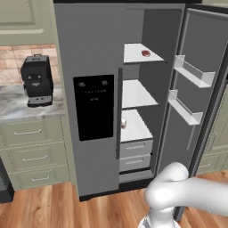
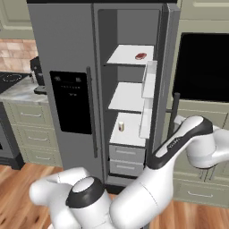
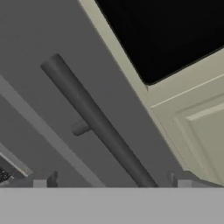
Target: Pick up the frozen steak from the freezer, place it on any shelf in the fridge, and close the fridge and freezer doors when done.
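Lying alone on the top shelf point(image 1: 136, 53) of the open fridge point(image 1: 151, 31): one frozen steak point(image 1: 145, 53). Two doors, one shut with dispenser panel point(image 1: 94, 107), one swung open point(image 1: 189, 84). Up close in hand view, a bar handle point(image 3: 98, 122); fingers point(image 3: 111, 178) spread wide apart, holding nothing. Standing on the worktop point(image 1: 18, 107), one coffee machine point(image 1: 36, 80).

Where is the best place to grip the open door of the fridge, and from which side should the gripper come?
Probably the long dark vertical bar handle on the tall grey open door: it stands off the outer face on posts, so fingers fit around it. Approach that outer face squarely, jaws straddling the bar.
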Available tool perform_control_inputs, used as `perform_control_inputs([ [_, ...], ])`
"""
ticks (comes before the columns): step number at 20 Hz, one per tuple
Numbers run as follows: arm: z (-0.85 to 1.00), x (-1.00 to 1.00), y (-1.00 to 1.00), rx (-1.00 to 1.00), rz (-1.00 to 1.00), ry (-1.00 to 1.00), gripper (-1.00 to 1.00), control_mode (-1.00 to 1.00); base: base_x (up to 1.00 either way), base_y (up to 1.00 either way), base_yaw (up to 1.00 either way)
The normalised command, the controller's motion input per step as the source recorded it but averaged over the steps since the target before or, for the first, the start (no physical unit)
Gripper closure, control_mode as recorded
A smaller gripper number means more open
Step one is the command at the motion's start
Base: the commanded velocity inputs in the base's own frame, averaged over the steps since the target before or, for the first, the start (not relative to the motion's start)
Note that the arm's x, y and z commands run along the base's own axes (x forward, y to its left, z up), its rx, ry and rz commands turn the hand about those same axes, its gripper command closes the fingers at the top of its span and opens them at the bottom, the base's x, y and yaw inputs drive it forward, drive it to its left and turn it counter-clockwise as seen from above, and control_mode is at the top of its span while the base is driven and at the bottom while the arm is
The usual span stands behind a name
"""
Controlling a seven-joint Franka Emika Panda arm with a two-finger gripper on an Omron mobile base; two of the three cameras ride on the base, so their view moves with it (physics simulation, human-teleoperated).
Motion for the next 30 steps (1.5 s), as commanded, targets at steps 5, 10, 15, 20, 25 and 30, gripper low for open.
perform_control_inputs([
  [5, -0.10, 0.57, -0.05, 0.03, 0.00, 0.01, -1.00, -1.00, 0.00, 0.00, 0.00],
  [10, -0.05, 0.56, 0.05, 0.03, 0.00, 0.00, -1.00, -1.00, 0.00, 0.00, 0.00],
  [15, -0.01, 0.36, 0.42, 0.01, 0.05, 0.00, -1.00, -1.00, 0.00, 0.00, 0.00],
  [20, 0.00, 0.03, 0.82, 0.00, 0.17, 0.00, -1.00, -1.00, 0.00, 0.00, 0.00],
  [25, 0.00, 0.13, 1.00, 0.01, 0.21, 0.00, -1.00, -1.00, 0.00, 0.00, 0.00],
  [30, 0.00, 0.40, 1.00, 0.05, 0.17, 0.00, -1.00, -1.00, 0.00, 0.00, 0.00],
])
